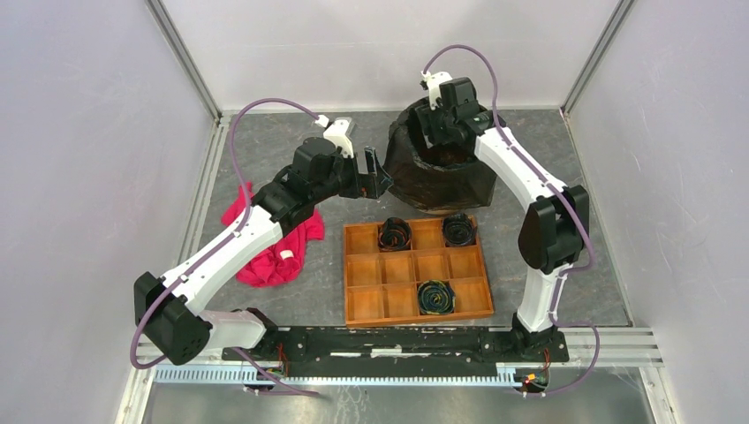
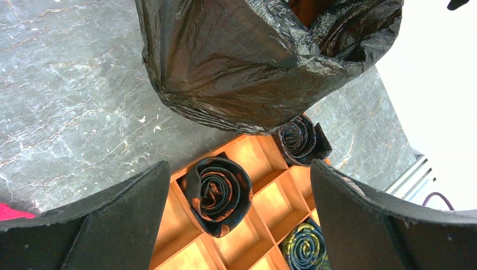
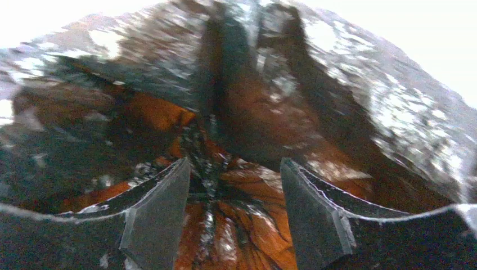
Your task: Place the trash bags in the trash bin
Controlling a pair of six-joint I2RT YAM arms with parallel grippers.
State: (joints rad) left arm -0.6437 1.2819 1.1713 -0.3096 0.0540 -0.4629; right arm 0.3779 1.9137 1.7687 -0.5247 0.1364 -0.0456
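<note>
The black trash bag point(image 1: 437, 181) is draped over and into the trash bin, covering its outside down to the table. In the left wrist view the bag point(image 2: 242, 62) is crinkly and glossy, with its mouth open at the top. The bin's orange point(image 3: 256, 225) shows through the film in the right wrist view. My right gripper point(image 3: 233, 166) is open, down inside the bag-lined bin with film between and below its fingers; in the top view it point(image 1: 440, 140) sits in the bag's mouth. My left gripper point(image 1: 369, 181) is open and empty just left of the bag, above the tray's far edge point(image 2: 239, 169).
A compartmented wooden tray point(image 1: 346, 274) lies in front of the bin, with rolled ties point(image 1: 395, 233) point(image 1: 459, 229) point(image 1: 435, 297) in three compartments. A red cloth point(image 1: 274, 252) lies at the left under my left arm. Enclosure walls stand at the back, left and right.
</note>
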